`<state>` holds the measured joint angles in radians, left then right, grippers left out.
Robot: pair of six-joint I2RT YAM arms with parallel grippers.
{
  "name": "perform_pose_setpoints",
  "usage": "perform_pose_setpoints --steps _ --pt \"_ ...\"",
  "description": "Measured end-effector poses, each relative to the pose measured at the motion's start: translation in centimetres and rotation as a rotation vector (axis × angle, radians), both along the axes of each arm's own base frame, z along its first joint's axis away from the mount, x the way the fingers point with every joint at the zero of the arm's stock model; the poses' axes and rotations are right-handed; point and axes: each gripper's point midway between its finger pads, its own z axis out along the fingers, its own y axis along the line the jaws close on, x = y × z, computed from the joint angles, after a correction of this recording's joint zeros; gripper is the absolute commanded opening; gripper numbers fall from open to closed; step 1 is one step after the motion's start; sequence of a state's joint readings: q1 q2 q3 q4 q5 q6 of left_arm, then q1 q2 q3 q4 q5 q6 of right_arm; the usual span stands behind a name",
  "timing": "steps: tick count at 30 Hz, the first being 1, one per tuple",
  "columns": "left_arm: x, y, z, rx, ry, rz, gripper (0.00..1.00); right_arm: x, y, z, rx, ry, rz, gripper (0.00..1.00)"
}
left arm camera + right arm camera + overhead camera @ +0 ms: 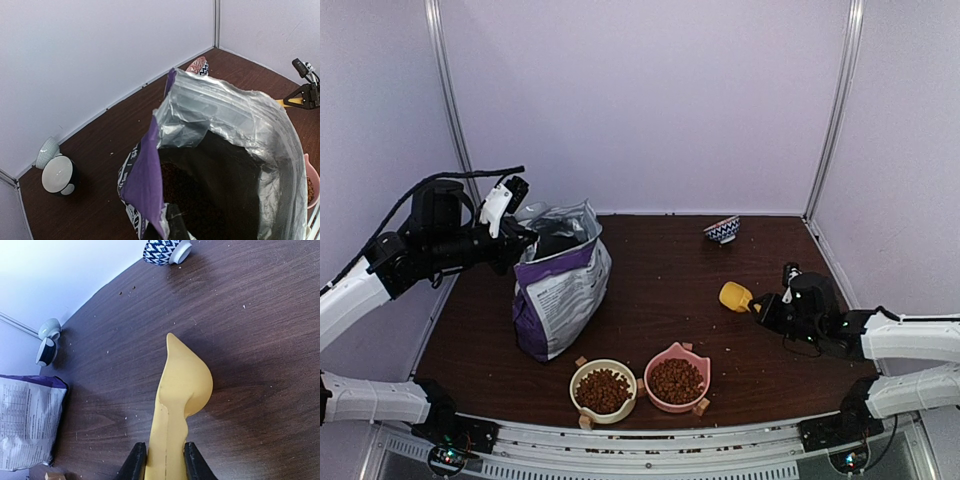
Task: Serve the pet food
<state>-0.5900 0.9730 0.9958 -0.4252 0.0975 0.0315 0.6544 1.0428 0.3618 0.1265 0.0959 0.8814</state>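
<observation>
The pet food shows as brown kibble in the cream bowl [603, 389], in the pink bowl [677, 379], and deep inside the open purple bag [187, 197]. The bag [560, 290] stands at the table's left. My left gripper [525, 243] is shut on the bag's top rim [167, 220], with one dark finger [179, 226] inside the opening. My right gripper [763, 306] is shut on the handle of the yellow scoop [181, 387]. It holds the scoop [735, 296] low over the table at the right, turned on its side; I see no kibble on it.
A blue-and-white patterned bowl [722, 229] lies tipped at the back right. Two small bowls [57, 174] sit by the far left wall. Crumbs are scattered over the dark wood table [660, 280]. White walls enclose three sides.
</observation>
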Motion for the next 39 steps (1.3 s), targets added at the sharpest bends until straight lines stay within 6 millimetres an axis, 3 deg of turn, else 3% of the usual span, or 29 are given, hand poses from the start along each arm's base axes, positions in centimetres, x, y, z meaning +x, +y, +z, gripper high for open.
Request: perform_pose_setpoints --steps 5,11,14,18,22,26,29,31,36,37,39 --pt "0.0 -0.1 0.0 -0.003 0.003 0.000 0.00 0.5 0.0 -1.2 0.030 -0.014 -0.030 0.54" --pt "0.1 -0.3 -0.1 -0.006 0.006 -0.006 0.00 0.6 0.0 -1.8 0.022 -0.017 -0.032 0.77" --pt "0.1 -0.3 -0.1 -0.007 0.006 -0.008 0.00 0.6 -0.2 -1.7 0.015 -0.024 -0.035 0.99" --pt "0.1 -0.3 -0.1 -0.011 0.009 -0.006 0.00 0.4 -1.3 -1.1 -0.023 -0.037 -0.062 1.00" --pt "0.2 -0.3 0.0 -0.030 0.036 0.008 0.00 0.8 -2.6 2.3 -0.103 -0.064 -0.107 1.00" --pt "0.3 -0.4 0.2 -0.053 0.091 0.031 0.00 2.0 -2.3 8.7 -0.134 -0.111 -0.114 1.00" --pt "0.4 -0.5 0.3 -0.081 0.131 0.052 0.00 2.8 0.1 13.2 -0.103 -0.136 -0.057 1.00" --pt "0.4 -0.5 0.3 -0.098 0.153 0.063 0.00 2.7 3.3 15.1 -0.067 -0.143 0.025 0.95" --pt "0.4 -0.6 0.3 -0.133 0.188 0.080 0.00 1.9 13.6 18.9 0.014 -0.125 0.246 0.78" --pt "0.4 -0.6 0.3 -0.138 0.193 0.082 0.00 1.9 15.0 20.7 0.054 -0.141 0.270 0.76" --pt "0.3 -0.6 0.3 -0.143 0.200 0.084 0.00 1.7 19.0 20.7 0.064 -0.115 0.341 0.75"
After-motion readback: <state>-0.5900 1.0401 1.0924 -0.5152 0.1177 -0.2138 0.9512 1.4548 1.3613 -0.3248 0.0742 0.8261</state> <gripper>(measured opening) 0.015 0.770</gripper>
